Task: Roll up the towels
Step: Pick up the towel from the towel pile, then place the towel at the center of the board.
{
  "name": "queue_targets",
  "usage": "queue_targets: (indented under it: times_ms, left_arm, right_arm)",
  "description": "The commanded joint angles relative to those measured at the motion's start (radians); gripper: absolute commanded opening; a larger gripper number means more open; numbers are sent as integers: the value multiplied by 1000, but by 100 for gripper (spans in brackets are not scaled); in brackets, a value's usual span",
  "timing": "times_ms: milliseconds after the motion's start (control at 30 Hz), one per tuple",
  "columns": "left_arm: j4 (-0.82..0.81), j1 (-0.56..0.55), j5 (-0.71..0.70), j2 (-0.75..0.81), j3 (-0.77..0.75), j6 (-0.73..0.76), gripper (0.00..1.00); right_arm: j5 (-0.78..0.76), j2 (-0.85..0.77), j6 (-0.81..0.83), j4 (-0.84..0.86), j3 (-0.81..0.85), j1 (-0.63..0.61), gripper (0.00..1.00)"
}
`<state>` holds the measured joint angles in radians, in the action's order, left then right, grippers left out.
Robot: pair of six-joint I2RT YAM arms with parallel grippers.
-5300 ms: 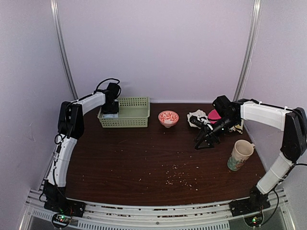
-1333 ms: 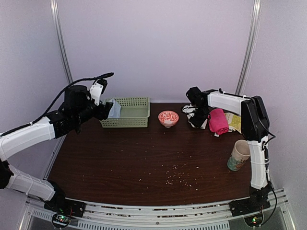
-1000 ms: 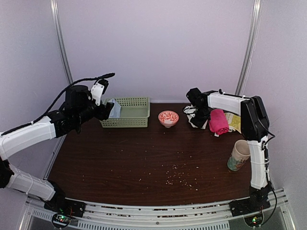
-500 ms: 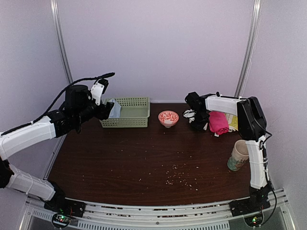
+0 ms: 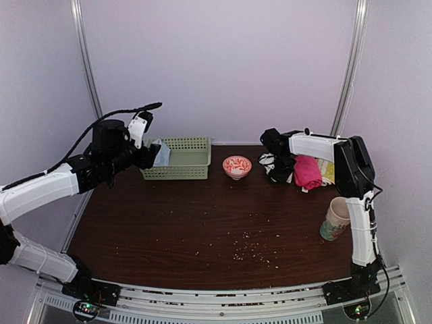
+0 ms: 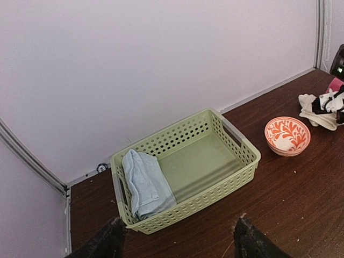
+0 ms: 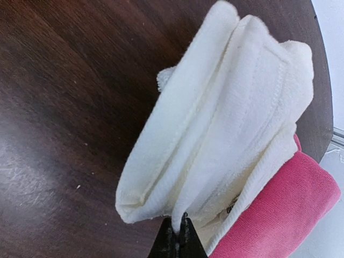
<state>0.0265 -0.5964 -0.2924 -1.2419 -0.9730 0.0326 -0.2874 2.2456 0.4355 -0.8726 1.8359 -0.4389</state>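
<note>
Left gripper (image 6: 177, 243) open wide and empty near the green basket (image 6: 204, 200), one blue towel (image 6: 146, 183) already bundled in its left end; right gripper (image 7: 179, 236) pinched tight on the folded white towel (image 7: 226, 107) at back right, touching the pink towel (image 7: 279, 215), which looks rolled already; the white one is still to be rolled.

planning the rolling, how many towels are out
3: light blue towel in the green basket, white towel in the right pincer, pink towel beside it. Yellowish cloth behind unclear.

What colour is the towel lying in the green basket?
Light blue folded towel; clearest in left wrist view.
</note>
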Motion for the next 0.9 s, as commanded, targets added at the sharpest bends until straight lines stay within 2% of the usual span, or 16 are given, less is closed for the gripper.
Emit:
queue_targets:
  times_ms: [0,100,300,367,433,467,600,733,800,867]
  left_arm:
    - [-10,0,-3,-28,-33,11,71]
    - [-22,-1,-27,-37,-33,6,71]
    - [6,-2,-80,-29,-64,-25,71]
    - [4,-1,-93,-15,-68,-44,71]
    - [12,-1,-96,-5,-76,-54,71]
    - [18,0,-92,-3,-78,-60,71]
    - [37,-2,-62,-4,-71,-91,70]
    - [59,-1,-13,-3,-56,-106,70]
    - [73,-1,57,-6,-55,-103,66]
    - [71,-2,222,-7,-44,-86,56]
  right_arm:
    - [153,-186,-18,-98,133,-7,0]
    - [434,-332,-9,-99,156,-7,0]
    - [1145,-564,91,-202,280,-33,0]
    - [1245,-624,70,-166,287,-53,0]
    - [1253,-641,78,-162,298,-55,0]
    - [1205,-651,64,-128,266,-55,0]
    - [986,-675,38,11,-3,-51,0]
    - [984,-660,32,-5,-126,-28,0]
    - [985,-670,-6,30,-193,-28,0]
    - [951,-673,-53,68,-236,-28,0]
